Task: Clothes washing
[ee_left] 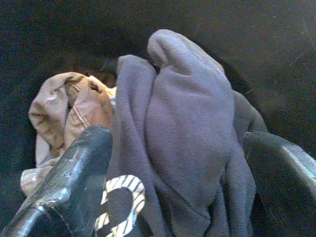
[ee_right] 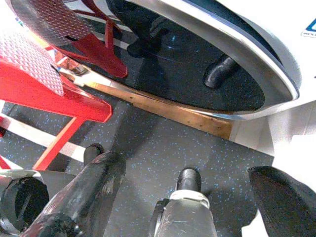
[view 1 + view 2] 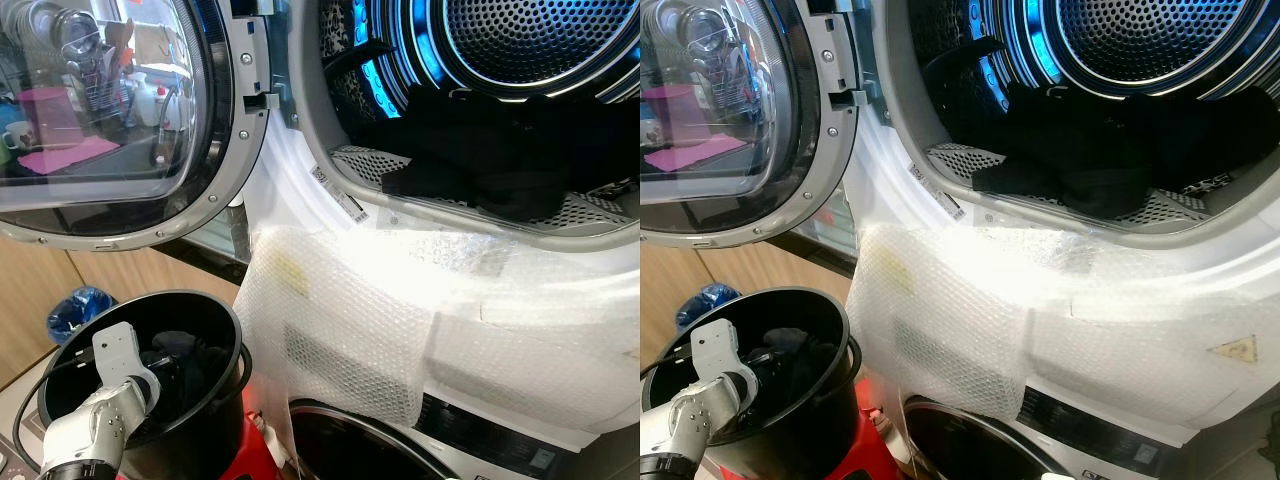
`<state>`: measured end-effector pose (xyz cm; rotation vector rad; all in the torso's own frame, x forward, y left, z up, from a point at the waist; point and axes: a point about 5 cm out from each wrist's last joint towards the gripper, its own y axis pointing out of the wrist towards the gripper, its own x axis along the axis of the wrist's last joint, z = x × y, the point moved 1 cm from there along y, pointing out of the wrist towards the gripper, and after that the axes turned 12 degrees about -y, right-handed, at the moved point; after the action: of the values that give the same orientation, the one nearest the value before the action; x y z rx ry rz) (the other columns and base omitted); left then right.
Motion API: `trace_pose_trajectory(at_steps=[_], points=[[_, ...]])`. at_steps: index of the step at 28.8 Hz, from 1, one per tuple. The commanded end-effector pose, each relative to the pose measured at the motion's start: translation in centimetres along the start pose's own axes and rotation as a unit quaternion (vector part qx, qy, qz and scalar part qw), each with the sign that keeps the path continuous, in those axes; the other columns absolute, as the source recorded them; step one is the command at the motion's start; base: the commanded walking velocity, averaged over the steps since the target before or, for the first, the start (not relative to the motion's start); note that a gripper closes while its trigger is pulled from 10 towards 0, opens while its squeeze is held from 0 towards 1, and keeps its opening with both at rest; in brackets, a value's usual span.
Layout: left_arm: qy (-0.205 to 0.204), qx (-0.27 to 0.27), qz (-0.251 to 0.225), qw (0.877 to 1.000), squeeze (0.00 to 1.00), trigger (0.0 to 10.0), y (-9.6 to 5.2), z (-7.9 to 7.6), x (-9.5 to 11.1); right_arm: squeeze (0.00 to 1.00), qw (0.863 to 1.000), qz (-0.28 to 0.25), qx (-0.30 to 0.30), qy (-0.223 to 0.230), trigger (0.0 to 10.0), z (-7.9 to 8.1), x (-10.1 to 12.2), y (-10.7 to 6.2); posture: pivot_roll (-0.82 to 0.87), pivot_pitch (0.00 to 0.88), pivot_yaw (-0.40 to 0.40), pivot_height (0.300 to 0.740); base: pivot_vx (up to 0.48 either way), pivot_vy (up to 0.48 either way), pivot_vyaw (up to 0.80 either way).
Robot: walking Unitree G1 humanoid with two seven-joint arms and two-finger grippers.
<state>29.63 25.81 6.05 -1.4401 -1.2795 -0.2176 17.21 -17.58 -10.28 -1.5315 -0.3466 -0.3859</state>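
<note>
A black bucket (image 3: 225, 315) stands at the lower left with dark clothes (image 3: 195, 365) in it. My left arm (image 3: 100, 410) reaches down into it. In the left wrist view my left gripper (image 1: 177, 187) is open, its fingers (image 1: 74, 173) either side of a grey-purple garment (image 1: 187, 123), with a beige garment (image 1: 64, 108) beside it. Above, the upper machine's drum (image 3: 540, 40) stands open, lit blue, and black clothes (image 3: 500, 160) lie at its mouth. Its round door (image 3: 100, 110) is swung open to the left. My right gripper (image 2: 187, 197) hangs open over the dark floor.
Bubble wrap (image 3: 350, 320) covers the machine's front below the drum opening. The lower machine's dark round door (image 3: 350, 445) is shut. A red metal stool (image 2: 44, 84) stands under the bucket. A blue bag (image 3: 78, 310) lies by the wooden cabinet at left.
</note>
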Motion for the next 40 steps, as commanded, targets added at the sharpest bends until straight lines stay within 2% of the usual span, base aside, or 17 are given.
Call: trace_pose_trajectory(at_steps=[1,4,8,15,25,26,32,40], points=[[-0.007,0.006,0.001,1.000,0.00,10.0,0.0,0.1,0.2,0.00,1.000,0.004,0.001,0.006,10.0,0.1,-0.2,0.0,0.04,0.000,0.050,0.740,0.000,0.000,0.00],[-0.063,0.020,0.027,0.997,0.00,10.0,0.3,0.0,-0.3,0.00,1.000,0.004,0.003,0.006,10.0,0.1,-0.1,0.0,0.03,0.000,0.050,0.740,0.000,0.000,0.00],[-0.072,0.030,0.028,0.997,0.00,10.0,0.4,0.0,-0.4,0.00,1.000,0.002,0.003,0.008,10.0,0.0,0.1,0.0,0.03,0.000,0.057,0.740,0.000,0.000,0.00],[-0.105,0.018,0.052,0.993,0.00,10.0,0.8,-1.4,-0.6,0.00,1.000,0.001,0.005,0.009,10.0,0.1,0.2,0.0,0.03,0.000,0.061,0.740,0.000,0.000,0.00],[-0.082,0.021,0.097,0.992,0.00,10.0,1.2,-1.7,-2.0,0.00,1.000,0.006,0.007,0.006,10.0,0.3,0.1,0.0,0.02,0.000,0.080,0.740,0.000,0.000,0.00],[-0.070,0.021,0.103,0.992,0.00,10.0,1.2,-1.7,-2.2,0.00,1.000,0.006,0.007,0.007,10.0,0.4,0.1,0.1,0.01,0.000,0.083,0.740,0.000,0.000,0.00],[-0.044,0.029,0.099,0.994,0.00,10.0,1.3,-1.7,-2.1,0.00,1.000,0.004,0.009,0.010,10.0,0.6,0.3,0.1,0.01,0.000,0.084,0.740,0.000,0.000,0.00],[-0.062,0.038,0.103,0.992,0.00,10.0,1.8,-1.5,-1.3,0.00,1.000,0.000,0.002,0.019,10.0,-0.1,1.1,0.1,0.04,0.000,0.065,0.740,0.000,0.000,0.00]])
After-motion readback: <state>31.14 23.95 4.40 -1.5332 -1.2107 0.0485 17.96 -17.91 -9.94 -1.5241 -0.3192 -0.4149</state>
